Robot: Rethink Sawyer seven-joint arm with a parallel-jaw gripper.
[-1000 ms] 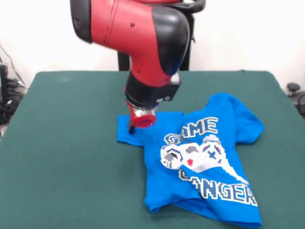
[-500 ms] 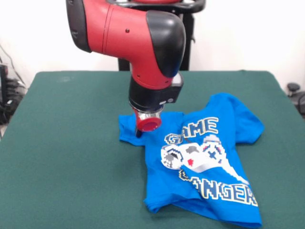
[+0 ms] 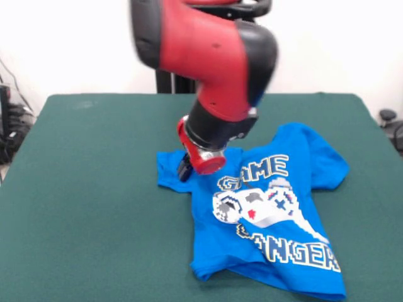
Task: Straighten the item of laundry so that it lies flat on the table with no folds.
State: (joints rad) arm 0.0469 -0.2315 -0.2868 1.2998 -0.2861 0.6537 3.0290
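The item of laundry [image 3: 271, 207], a bright blue T-shirt with a white game-controller print and block lettering, lies print-up on the right half of the green table [image 3: 88, 189]. It is skewed and rumpled, with its lower hem tucked under near the front edge and one sleeve bunched at the left. The red and black arm comes down over that left sleeve [image 3: 167, 171]. My gripper [image 3: 184, 170] shows only as a dark tip under the red wrist, right at the sleeve's cloth. The wrist hides whether it is open or shut.
Dark cables and equipment [image 3: 7, 126] sit beyond the table's left edge, and a black object [image 3: 391, 126] stands off its right edge. The arm's bulky elbow [image 3: 214, 56] hangs over the table's far middle.
The arm's upper part has swung to the right and the wrist now tilts. The gripper tip stays at the left sleeve, which looks much the same as before.
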